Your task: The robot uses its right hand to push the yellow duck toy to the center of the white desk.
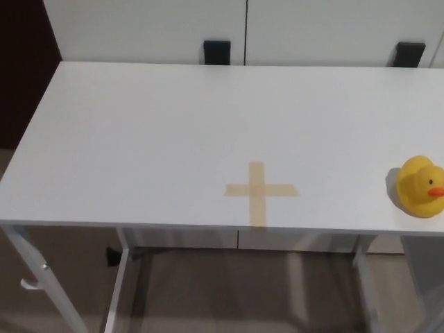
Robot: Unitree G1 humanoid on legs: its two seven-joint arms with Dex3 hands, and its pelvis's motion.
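A yellow duck toy (pixel 419 186) with an orange beak stands on the white desk (pixel 159 139) near its front right corner, close to the picture's right edge. A tan tape cross (pixel 260 191) marks the desk near the front edge, well to the left of the duck. Neither of my hands shows in the head view.
White cabinet doors with two black handles (pixel 217 51) (pixel 409 54) stand behind the desk. A dark panel (pixel 24 69) lies at the far left. The desk's white legs (pixel 41 277) and the floor show below the front edge.
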